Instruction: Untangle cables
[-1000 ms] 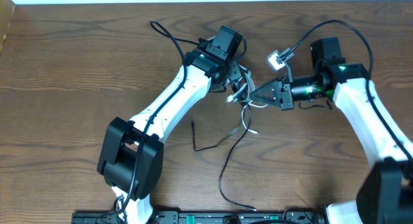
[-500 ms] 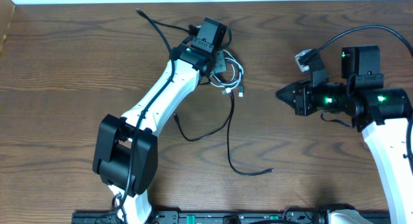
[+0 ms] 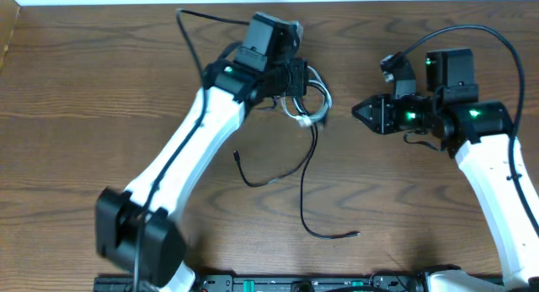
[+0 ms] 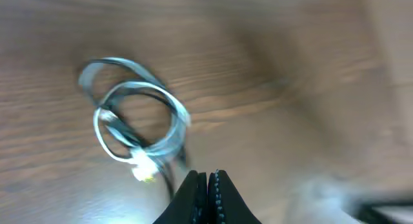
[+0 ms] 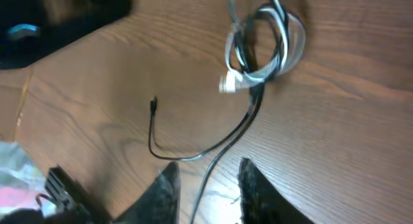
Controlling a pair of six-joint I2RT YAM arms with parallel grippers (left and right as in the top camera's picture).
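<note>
L claw (image 4: 207,180): tips pressed together, nothing visible between them. View's blurry; black cable (image 3: 305,183) runs just beside the tips, can't tell if touching. L arm (image 3: 194,149) stretched from near-left to far-mid of table (image 3: 84,115), wrist over the white cable (image 3: 313,97), which is coiled. R claw (image 5: 208,192): partly open, empty, off the wood, pointing left at the coil, apart from it. R arm (image 3: 488,166) bent in from near-right. Black cable trails from coil toward near side, 2 loose ends on the wood.
</note>
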